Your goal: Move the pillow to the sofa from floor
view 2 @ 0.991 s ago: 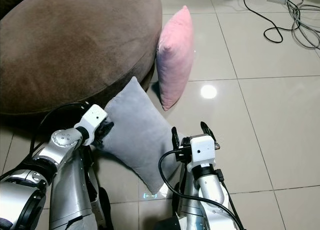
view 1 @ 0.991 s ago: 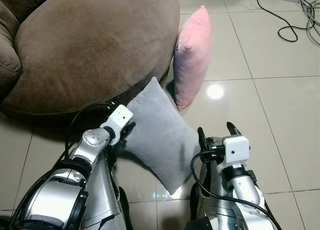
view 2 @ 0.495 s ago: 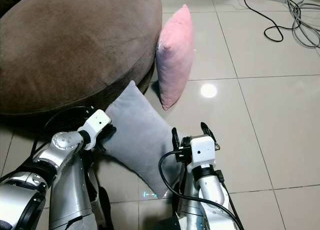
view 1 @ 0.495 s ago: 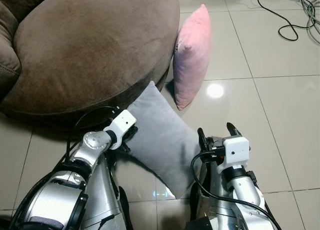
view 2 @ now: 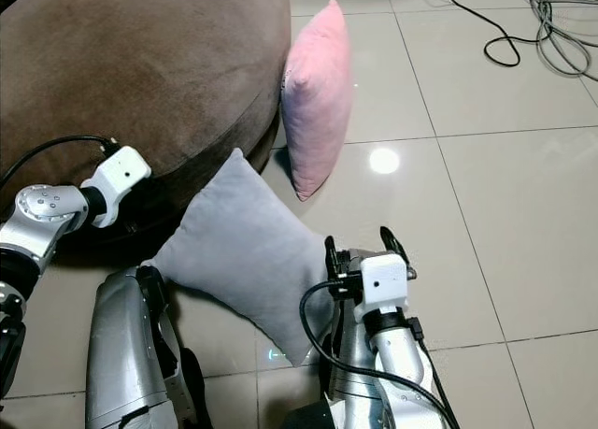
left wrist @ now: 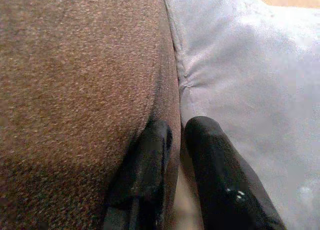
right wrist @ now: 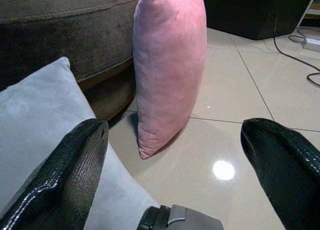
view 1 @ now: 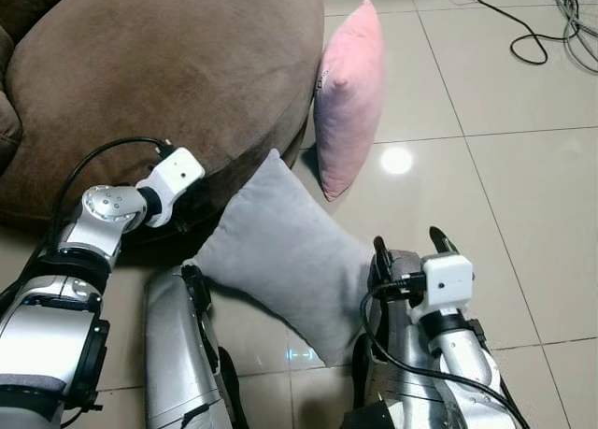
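Two hands flanked a grey pillow (view 1: 285, 251) lying on the tiled floor (view 1: 523, 195). Left hand (left wrist: 172, 140): fingers nearly closed and grasping nothing, tips pressed into the seam between the brown sofa (view 1: 168, 74) and the pillow's edge. Right hand (view 1: 408, 245): fingers spread wide, empty, just beside the pillow's near corner. The grey pillow leaned against the sofa base. A pink pillow (view 1: 348, 97) stood on edge against the sofa beyond it. Cables (view 1: 542, 27) lay farther off on the floor.
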Controlling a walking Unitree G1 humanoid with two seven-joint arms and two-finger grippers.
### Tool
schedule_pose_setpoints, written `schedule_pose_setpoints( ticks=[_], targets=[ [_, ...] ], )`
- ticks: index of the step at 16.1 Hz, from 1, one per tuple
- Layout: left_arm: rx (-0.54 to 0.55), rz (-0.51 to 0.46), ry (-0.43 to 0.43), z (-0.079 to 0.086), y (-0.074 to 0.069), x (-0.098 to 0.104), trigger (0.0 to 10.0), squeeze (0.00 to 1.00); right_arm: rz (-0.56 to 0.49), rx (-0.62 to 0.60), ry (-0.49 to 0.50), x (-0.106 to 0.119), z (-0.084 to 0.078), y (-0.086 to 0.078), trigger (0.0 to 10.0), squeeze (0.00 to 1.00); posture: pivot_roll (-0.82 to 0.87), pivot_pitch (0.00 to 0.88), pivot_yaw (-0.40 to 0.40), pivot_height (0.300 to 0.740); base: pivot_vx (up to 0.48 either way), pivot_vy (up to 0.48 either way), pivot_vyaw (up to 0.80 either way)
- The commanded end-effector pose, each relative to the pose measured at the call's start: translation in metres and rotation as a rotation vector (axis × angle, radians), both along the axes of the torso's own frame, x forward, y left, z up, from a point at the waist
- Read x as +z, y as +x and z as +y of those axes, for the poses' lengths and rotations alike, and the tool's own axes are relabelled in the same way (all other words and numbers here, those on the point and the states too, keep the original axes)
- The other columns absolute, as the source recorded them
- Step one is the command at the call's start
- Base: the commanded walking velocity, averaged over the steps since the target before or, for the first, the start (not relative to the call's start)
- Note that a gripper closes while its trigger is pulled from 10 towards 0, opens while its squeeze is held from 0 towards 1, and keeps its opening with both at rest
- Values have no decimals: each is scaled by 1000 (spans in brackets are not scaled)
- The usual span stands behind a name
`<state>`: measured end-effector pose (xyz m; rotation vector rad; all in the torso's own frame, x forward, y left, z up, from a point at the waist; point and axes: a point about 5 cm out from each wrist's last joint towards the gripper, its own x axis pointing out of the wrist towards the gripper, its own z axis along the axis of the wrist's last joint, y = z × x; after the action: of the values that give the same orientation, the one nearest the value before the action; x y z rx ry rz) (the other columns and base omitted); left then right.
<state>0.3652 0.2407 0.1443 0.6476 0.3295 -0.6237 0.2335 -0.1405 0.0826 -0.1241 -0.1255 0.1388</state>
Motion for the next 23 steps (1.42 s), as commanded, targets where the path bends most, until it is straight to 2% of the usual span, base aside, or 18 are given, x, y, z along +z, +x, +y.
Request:
schedule_pose_setpoints(
  ticks=[1,6,8,9,10,11,12,13,15,16,19,20,23],
  targets=[
    [19,2,43,11,-5,-3,10000,1000,35,-7,1,-7,1,-3,10000,0,42,274,6,420,0,0,0],
    [-11,95,81,12,-14,-22,10000,1000,40,-2,5,-3,-2,-6,10000,0,36,282,3,420,0,0,0],
    [2,115,90,15,-16,-26,10000,1000,30,13,-12,17,-28,-3,10000,0,28,292,4,420,0,0,0],
    [8,131,103,17,-19,-31,10000,1000,57,41,-51,35,-57,-1,10000,0,23,295,2,420,0,0,0],
    [19,137,109,17,-20,-34,10000,1000,74,52,-78,47,-73,-1,10000,0,23,295,2,420,0,0,0],
    [20,150,119,16,-22,-39,10000,1000,71,90,-121,65,-86,-2,10000,0,8,302,-7,420,0,0,0],
    [14,162,119,13,-22,-42,10000,1000,67,111,-128,74,-90,-3,10000,0,2,302,-10,420,0,0,0],
    [-1,185,120,8,-24,-49,10000,1000,72,153,-132,90,-93,-7,10000,0,-7,301,-13,420,0,0,0],
    [-24,214,112,-3,-25,-58,10000,1000,89,227,-160,104,-91,-12,10000,0,-19,302,-12,420,0,0,0],
    [-43,236,88,-13,-27,-64,10000,1000,82,239,-137,112,-90,-12,10000,0,-24,303,-11,420,0,0,0],
    [-89,286,7,-38,-29,-76,10000,1000,77,279,-93,120,-79,-10,10000,0,-28,305,-9,420,0,0,0],
    [-107,297,10,-43,-29,-78,10000,1000,80,285,-84,121,-76,-10,10000,0,-25,306,-6,420,0,0,0],
    [-114,311,52,-43,-32,-83,10000,1000,87,306,-63,124,-72,-12,10000,0,-25,311,-7,420,0,0,0]
  ],
)
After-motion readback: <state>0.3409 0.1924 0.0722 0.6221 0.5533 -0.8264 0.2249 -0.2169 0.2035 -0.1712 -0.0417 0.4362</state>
